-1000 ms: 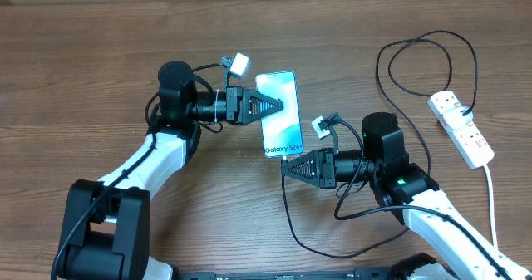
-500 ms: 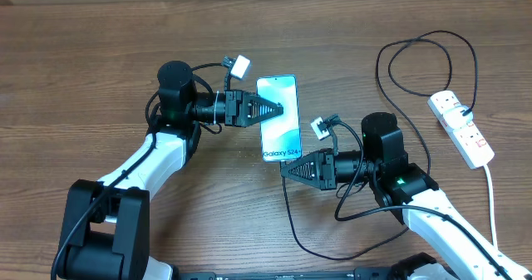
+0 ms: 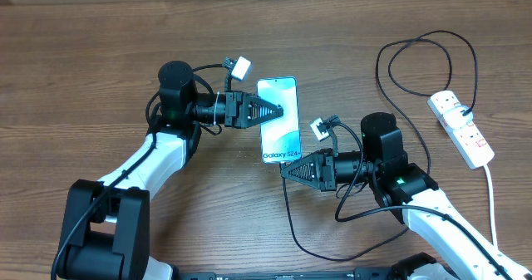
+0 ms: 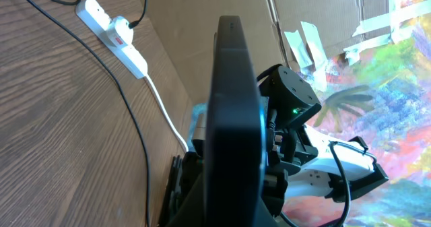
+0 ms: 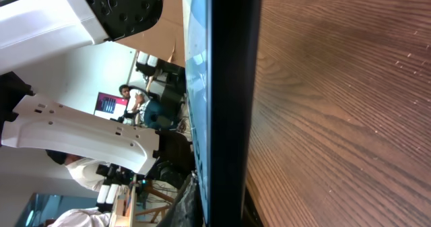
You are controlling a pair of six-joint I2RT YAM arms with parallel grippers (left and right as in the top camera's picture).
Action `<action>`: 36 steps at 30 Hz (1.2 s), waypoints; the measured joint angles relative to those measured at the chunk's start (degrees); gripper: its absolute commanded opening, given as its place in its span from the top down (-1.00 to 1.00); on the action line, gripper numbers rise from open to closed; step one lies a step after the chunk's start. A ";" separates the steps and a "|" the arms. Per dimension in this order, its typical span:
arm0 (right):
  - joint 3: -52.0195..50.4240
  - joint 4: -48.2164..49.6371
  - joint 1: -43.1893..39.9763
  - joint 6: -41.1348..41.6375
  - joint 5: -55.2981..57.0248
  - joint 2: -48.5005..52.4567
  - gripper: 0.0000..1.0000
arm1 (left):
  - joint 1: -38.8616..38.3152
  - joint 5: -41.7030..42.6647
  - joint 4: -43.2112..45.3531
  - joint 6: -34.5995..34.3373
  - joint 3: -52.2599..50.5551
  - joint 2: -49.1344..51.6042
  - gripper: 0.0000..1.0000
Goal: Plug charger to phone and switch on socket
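Status at this moment, taken across the table (image 3: pixel 75 56) from left to right.

1. Left gripper (image 3: pixel 281 109): it meets the phone (image 3: pixel 278 126) from the phone's 9 o'clock side. The jaws are closed down narrow on the phone's thin left edge. In the left wrist view the phone stands edge-on, straight up from between the fingers.

2. Phone: it is held in the air above the centre of the table, screen up, with its long axis running roughly 12 to 6 o'clock.

3. Right gripper (image 3: pixel 285 169): its tip is at the phone's 6 o'clock end, against the bottom edge where the port is. The jaws are closed to a narrow gap. Whether they pinch the connector cannot be told, since the tip hides it.

4. Charger (image 3: pixel 289 218): the black cable leaves the right gripper's tip, loops toward 6 o'clock and passes under the right arm. At the table's 2 o'clock it loops again and ends at the socket (image 3: pixel 462 130).

5. Socket: it lies at the table's 3 o'clock, well apart from both grippers. Switch position is too small to read.

Progress, as a judgement: insertion is in hand, but a seated connector is not confirmed. The socket switch is untouched and is the step left to do.
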 measured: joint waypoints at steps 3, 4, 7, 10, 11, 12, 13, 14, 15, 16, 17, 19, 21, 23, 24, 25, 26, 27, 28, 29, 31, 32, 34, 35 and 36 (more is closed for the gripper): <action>0.02 -0.04 -0.04 -0.13 0.02 0.00 0.78 | 0.00 -0.42 -0.09 0.04 0.00 0.00 0.92; 0.00 -0.07 -0.04 -0.13 0.02 0.00 0.76 | 0.00 -0.66 -0.11 0.22 0.00 0.00 0.92; 0.00 -0.17 -0.04 -0.15 -0.13 0.00 0.62 | 0.00 -1.40 -0.44 1.11 0.00 0.00 0.92; 0.02 -0.17 -0.04 -0.11 -0.79 0.00 0.51 | 0.00 -1.66 -0.72 1.53 0.00 0.00 0.92; 0.02 -0.22 -0.07 -0.07 -1.11 0.00 0.48 | 0.00 -1.70 -0.72 1.73 0.00 0.00 0.92; 0.02 -0.42 -0.04 -0.09 -1.27 0.00 0.47 | 0.00 -1.75 -0.72 2.08 0.00 0.00 0.91; 0.02 -0.68 -0.04 -0.17 -1.38 0.00 0.46 | 0.00 -1.86 -0.72 2.38 0.00 0.00 0.92; 0.04 -0.87 -0.07 -0.17 -1.46 0.00 0.46 | 0.00 -2.05 -0.72 2.58 0.00 0.00 0.92; 0.04 -1.38 -0.07 -0.15 -1.53 0.00 0.46 | 0.00 -2.27 -0.74 2.60 0.00 0.00 0.92; 0.04 -1.99 -0.04 -0.15 -1.57 0.00 0.46 | 0.00 -2.67 -0.72 2.62 0.00 0.00 0.92; 0.04 -2.38 -0.07 -0.13 -1.55 0.00 0.45 | 0.00 -3.02 -0.74 2.64 0.00 0.00 0.92; 0.04 -2.93 -0.04 -0.17 -1.51 0.00 0.39 | 0.00 -3.93 -0.74 2.78 0.00 0.00 0.91; 0.07 -3.32 -0.07 -0.15 -1.27 0.00 0.39 | 0.00 -4.28 -0.74 2.78 0.00 0.00 0.91; 0.07 -4.22 -0.04 -0.15 -0.46 0.00 0.39 | 0.00 -4.70 -0.72 2.73 0.00 0.00 0.91; 0.07 -4.42 -0.04 -0.13 -0.11 0.00 0.39 | 0.00 -4.87 -0.72 2.73 0.00 0.00 0.92; 0.07 -4.48 -0.04 -0.13 0.26 0.00 0.39 | 0.00 -5.01 -0.74 2.73 0.00 0.00 0.91; 0.07 -4.48 -0.02 -0.13 0.50 0.00 0.39 | 0.00 -5.11 -0.74 2.73 0.00 0.00 0.91; 0.07 -4.50 0.13 -0.13 0.96 0.00 0.39 | 0.00 -5.14 -0.74 2.71 0.00 0.00 0.92; 0.07 -4.55 0.33 -0.15 1.40 0.00 0.39 | 0.00 -5.16 -0.72 2.71 0.00 0.00 0.92; 0.07 -4.59 0.74 -0.13 1.95 0.00 0.40 | 0.00 -5.18 -0.74 2.73 0.00 0.00 0.91; 0.07 -4.61 1.97 -0.17 3.21 0.00 0.42 | 0.00 -5.18 -0.74 2.71 0.00 0.00 0.91; 0.07 -4.59 2.51 -0.20 3.96 0.00 0.46 | 0.00 -5.09 -0.74 2.67 0.00 0.00 0.91; 0.07 -4.61 3.13 -0.22 5.35 0.00 0.56 | 0.00 -4.94 -0.74 2.56 0.00 0.00 0.91; 0.09 -4.57 3.17 -0.22 6.01 0.00 0.60 | 0.00 -4.76 -0.74 2.56 0.00 0.00 0.92; 0.09 -4.52 3.17 -0.24 6.69 0.00 0.63 | 0.00 -4.46 -0.74 2.56 0.00 0.00 0.91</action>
